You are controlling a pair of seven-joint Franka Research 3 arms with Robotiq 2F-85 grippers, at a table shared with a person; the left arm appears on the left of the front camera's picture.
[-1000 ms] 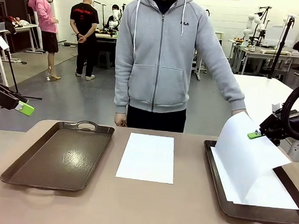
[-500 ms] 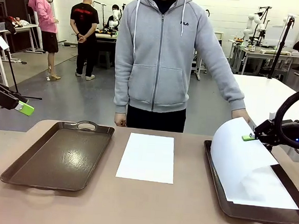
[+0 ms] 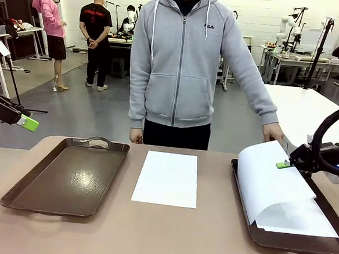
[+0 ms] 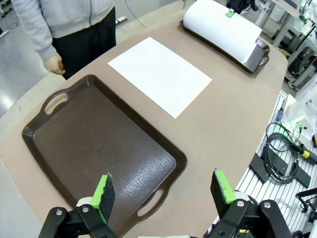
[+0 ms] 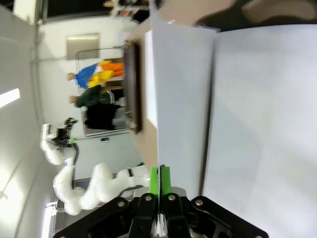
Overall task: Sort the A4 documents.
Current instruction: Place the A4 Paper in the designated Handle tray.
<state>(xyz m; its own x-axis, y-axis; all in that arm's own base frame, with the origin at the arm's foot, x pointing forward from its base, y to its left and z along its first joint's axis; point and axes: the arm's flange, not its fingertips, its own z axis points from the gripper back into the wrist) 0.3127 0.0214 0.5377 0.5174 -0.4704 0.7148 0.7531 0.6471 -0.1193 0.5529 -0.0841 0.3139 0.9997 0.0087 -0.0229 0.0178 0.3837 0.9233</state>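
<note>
Right gripper (image 5: 159, 172): green pads pressed flat together, pinching the edge of a white A4 sheet between them. From the front, this gripper (image 3: 283, 164) sits at the right-hand edge of the curled sheet (image 3: 268, 177), which bows up from the left side and arches over the right tray (image 3: 289, 243). Beneath it a flat sheet (image 3: 308, 221) lies in that same tray, its near right corner showing. The person's hand (image 3: 272, 132) is just behind the far edge of the curled sheet; I cannot tell whether it touches the paper. Left gripper (image 4: 162, 178): fingers spread wide apart, nothing between them, hanging above the near end of the left tray (image 4: 99, 144). In the front view this gripper (image 3: 27, 123) is raised at the far left, off the table's edge. A third sheet, the middle sheet (image 3: 167, 178), lies flat on the bare table (image 3: 208, 234) between the two trays, touching neither. My left wrist camera shows the same layout: middle sheet (image 4: 161, 74) beyond the left tray, then the right tray (image 4: 260, 52) with the curled sheet (image 4: 218, 27) rolled over it. The person stands at the far side, the other hand (image 3: 136, 137) hanging near the far handle of the left tray (image 3: 67, 178).
</note>
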